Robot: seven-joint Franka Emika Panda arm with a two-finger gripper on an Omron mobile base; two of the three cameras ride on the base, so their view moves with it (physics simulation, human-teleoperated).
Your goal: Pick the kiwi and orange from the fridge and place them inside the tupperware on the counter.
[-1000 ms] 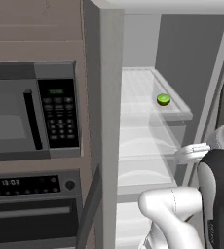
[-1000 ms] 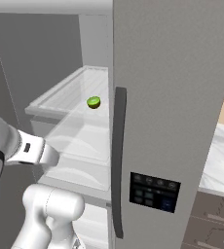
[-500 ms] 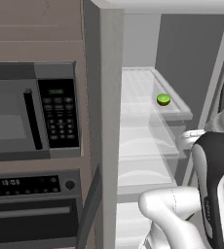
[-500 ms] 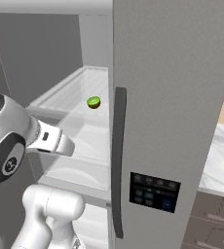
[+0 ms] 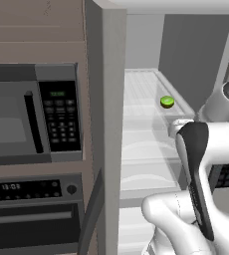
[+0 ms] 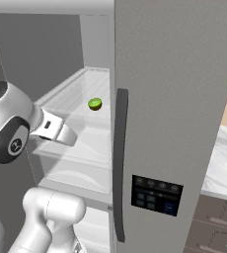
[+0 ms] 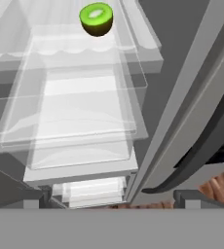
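Looking from the left base view, the fridge stands open with one open door edge-on in the middle. A kiwi sits cut face up on a translucent upper shelf, toward the shelf's right front corner. Left of the fridge, a microwave with a dark keypad is set in brown cabinetry, and an oven panel with a small clock lies below it. The white arm rises at the lower right, its dark-striped link just right of the kiwi and nearer the camera.

From the right base view, the closed fridge door takes up the middle and right, with a long dark vertical handle and a dark keypad panel. The kiwi rests on the shelf left of that handle. The arm's round joint sits at the far left, and its white forearm reaches toward the shelves, stopping short of the fruit. A strip of white marble bench shows at the right edge.

In the hand view, the kiwi lies at the top, on the far shelf, with lower ribbed shelves stepping nearer. The door's dark handle curves along the right. The pincer's tips are well short of the fruit and hold nothing that I can see; how far apart they stand cannot be told.
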